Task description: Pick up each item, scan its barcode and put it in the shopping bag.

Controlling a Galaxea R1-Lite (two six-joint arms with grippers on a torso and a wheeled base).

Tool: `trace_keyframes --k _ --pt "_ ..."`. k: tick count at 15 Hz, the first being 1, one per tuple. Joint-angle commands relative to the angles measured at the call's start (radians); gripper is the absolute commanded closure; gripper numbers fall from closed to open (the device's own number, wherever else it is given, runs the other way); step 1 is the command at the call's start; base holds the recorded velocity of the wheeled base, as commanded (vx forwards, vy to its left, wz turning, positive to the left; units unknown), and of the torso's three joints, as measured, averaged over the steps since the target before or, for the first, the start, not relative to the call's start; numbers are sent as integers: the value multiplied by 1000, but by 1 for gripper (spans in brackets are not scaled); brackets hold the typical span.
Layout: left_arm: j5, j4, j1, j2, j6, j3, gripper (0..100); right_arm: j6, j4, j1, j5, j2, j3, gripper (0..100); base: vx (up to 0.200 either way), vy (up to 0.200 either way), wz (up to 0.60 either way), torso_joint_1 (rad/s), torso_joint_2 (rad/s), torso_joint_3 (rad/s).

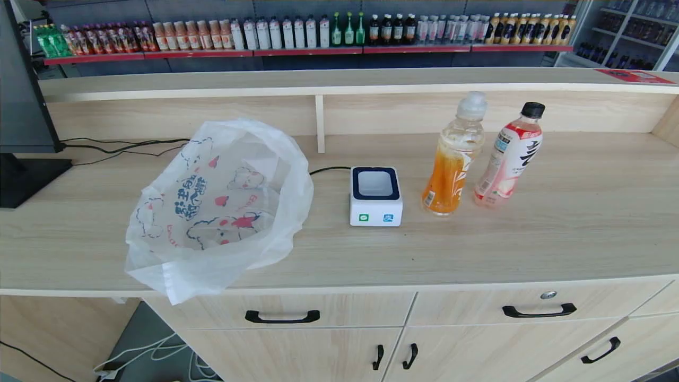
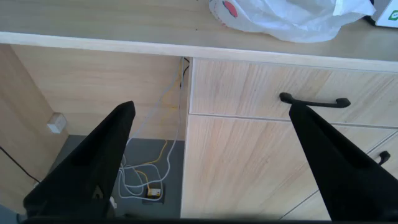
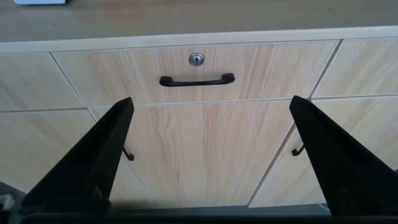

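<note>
Head view: the orange bottle and pink bottle stand upright just beside each other on the desk, with the scanner between them and the open shopping bag.

Left wrist view: your left tool hangs spread apart, low before the drawers.

Right wrist view: the right tool is likewise spread, facing a drawer handle.

By my judgement the first pick hasn't begun. Next, raise the right tool to a bottle.
</note>
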Motion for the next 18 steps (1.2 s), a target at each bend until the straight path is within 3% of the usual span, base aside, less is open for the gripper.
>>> trace_keyframes --k 1,3,5,7,8,9,10,11,13,15,18 --pt "0 0 0 0 0 0 0 -7 -7 0 7 0 0 0 0 0 0 0 0 0" --pt "0 0 0 0 0 0 0 -35 17 5 66 54 -104 0 0 0 0 0 0 0" --pt "0 0 0 0 0 0 0 -61 4 6 144 275 -302 0 0 0 0 0 0 0" --pt "0 0 0 0 0 0 0 -61 -59 6 147 407 -394 0 0 0 0 0 0 0" --pt "0 0 0 0 0 0 0 -66 -142 6 147 491 -428 0 0 0 0 0 0 0" --pt "0 0 0 0 0 0 0 -119 -467 23 147 712 -420 0 0 0 0 0 0 0" --pt "0 0 0 0 0 0 0 -119 -588 37 147 781 -400 0 0 0 0 0 0 0" --pt "0 0 0 0 0 0 0 -119 -826 63 145 943 -391 0 0 0 0 0 0 0" --pt "0 0 0 0 0 0 0 -115 -1102 108 149 1149 -437 0 0 0 0 0 0 0" --pt "0 0 0 0 0 0 0 -86 -1219 160 149 1276 -495 0 0 0 0 0 0 0" --pt "0 0 0 0 0 0 0 -84 -1222 195 150 1339 -551 0 0 0 0 0 0 0"
